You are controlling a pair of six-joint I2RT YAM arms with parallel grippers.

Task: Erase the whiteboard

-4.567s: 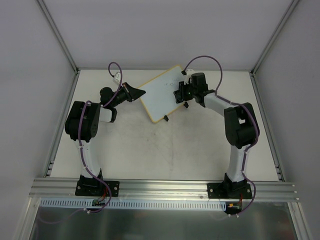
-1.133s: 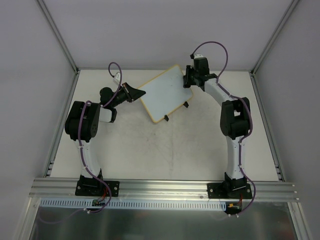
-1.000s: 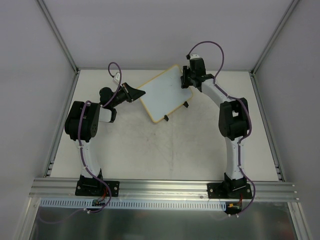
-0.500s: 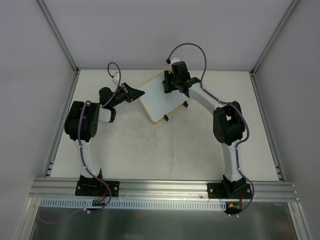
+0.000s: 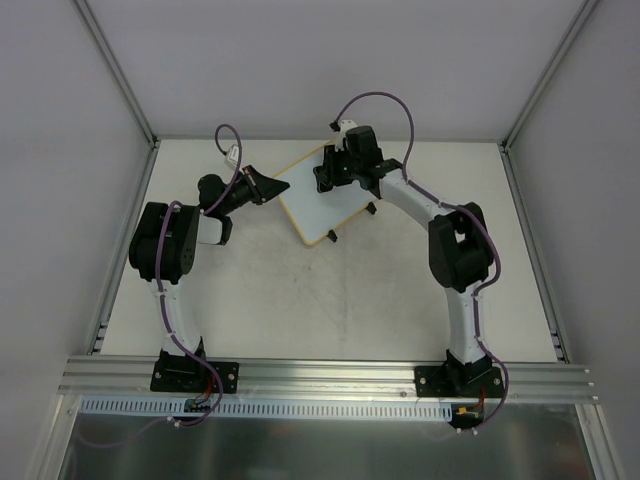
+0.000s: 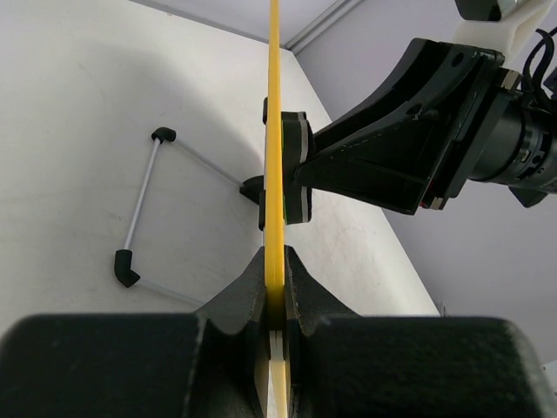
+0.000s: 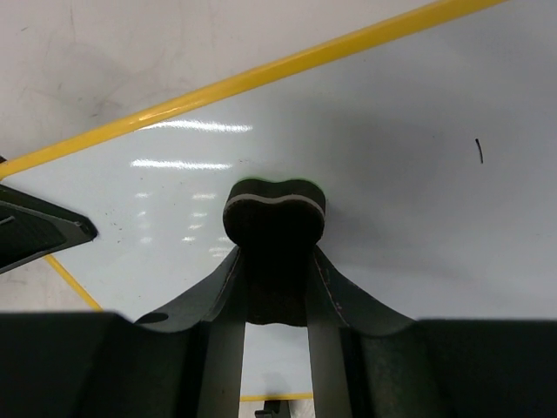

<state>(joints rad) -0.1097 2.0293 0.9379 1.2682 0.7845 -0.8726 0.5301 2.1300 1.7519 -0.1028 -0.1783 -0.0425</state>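
Note:
The whiteboard (image 5: 318, 205), white with a yellow frame, stands tilted near the back of the table. My left gripper (image 5: 272, 187) is shut on its left edge; in the left wrist view the yellow edge (image 6: 273, 131) runs straight up between the jaws of that gripper (image 6: 275, 279). My right gripper (image 5: 325, 175) is shut on a black eraser (image 7: 275, 218) and presses it on the board's face (image 7: 409, 200) near the upper left part. A small dark mark (image 7: 479, 151) shows on the board to the right of the eraser.
Two black clip feet (image 5: 332, 237) (image 5: 372, 209) stick out at the board's near edge. A thin wire stand (image 6: 139, 205) lies behind the board in the left wrist view. Grey enclosure walls stand at the back and sides.
My right gripper has swept the eraser leftward across the board, from its right edge to its upper left part. The left arm and the board have stayed still.

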